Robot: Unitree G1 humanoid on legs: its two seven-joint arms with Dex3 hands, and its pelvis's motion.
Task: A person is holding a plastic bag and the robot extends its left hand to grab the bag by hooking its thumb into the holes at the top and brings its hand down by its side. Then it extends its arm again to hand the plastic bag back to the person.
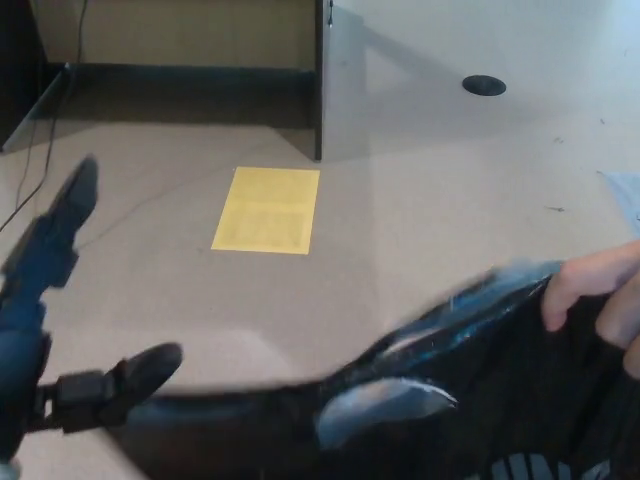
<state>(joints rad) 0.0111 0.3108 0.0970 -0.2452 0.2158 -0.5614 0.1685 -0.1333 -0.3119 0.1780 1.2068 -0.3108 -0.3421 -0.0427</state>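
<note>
Left hand spread wide, thumb touching plastic bag.

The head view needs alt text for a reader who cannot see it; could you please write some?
A person's hand holds up a black plastic bag at lower right, while the robot's left hand, fingers spread and empty, reaches toward it from the left. A yellow sheet lies on the floor behind.

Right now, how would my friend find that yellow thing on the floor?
Start at the dark vertical divider edge near the top. Just below its foot, a yellow paper sheet lies flat on the tan floor. It's the only bright yellow rectangle there.
</note>
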